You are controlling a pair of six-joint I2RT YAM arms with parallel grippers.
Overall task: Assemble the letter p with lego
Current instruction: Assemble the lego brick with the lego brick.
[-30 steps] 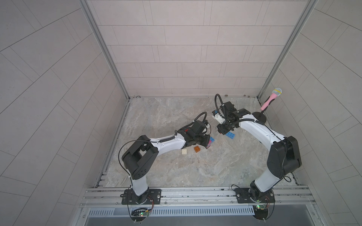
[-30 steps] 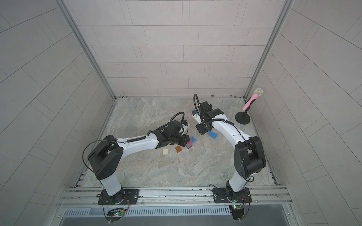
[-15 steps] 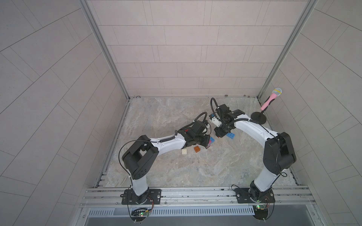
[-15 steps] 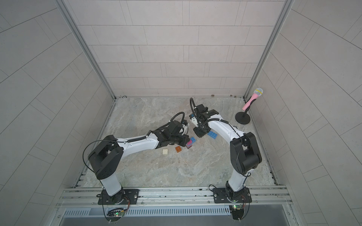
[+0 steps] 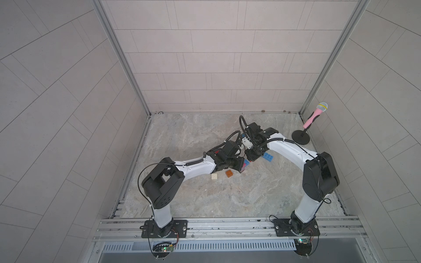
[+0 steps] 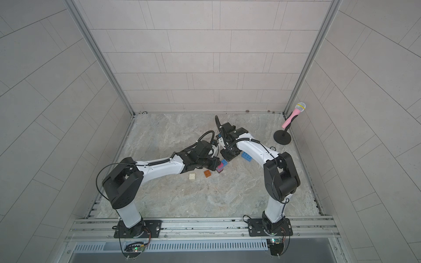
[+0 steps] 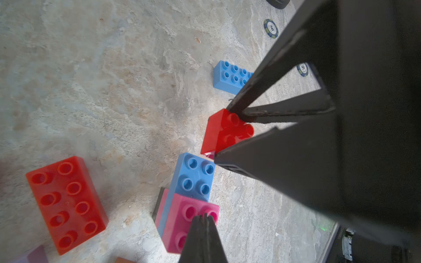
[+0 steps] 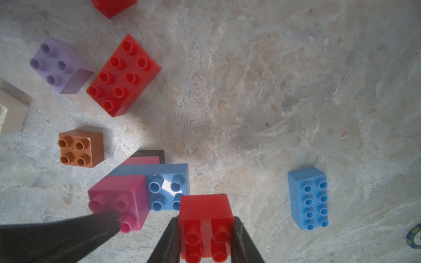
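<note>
Step in hand, prob: small red brick [image 8: 205,211] is clamped in the right fingers [image 8: 168,241], held just beside the stack [image 8: 159,170] (black, pink, blue, pink on top). The left fingers [image 7: 202,230] are closed tight, empty, tips set on that top pink brick [image 7: 177,218]. Next: red to be lined up over the stack's bare blue studs [image 8: 166,191] & pressed down. Counted outward from the stack: 1 orange-brown [image 8: 80,148], 1 red oblong [image 8: 123,75], 1 blue oblong [image 8: 307,198], 1 lilac [image 8: 59,66], 1 cream [image 8: 11,111].

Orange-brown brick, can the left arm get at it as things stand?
Probably yes: the orange-brown brick lies alone, uncovered, close beside the left pincer. That pincer is shut, tip at the pink brick, so it must open first.
</note>
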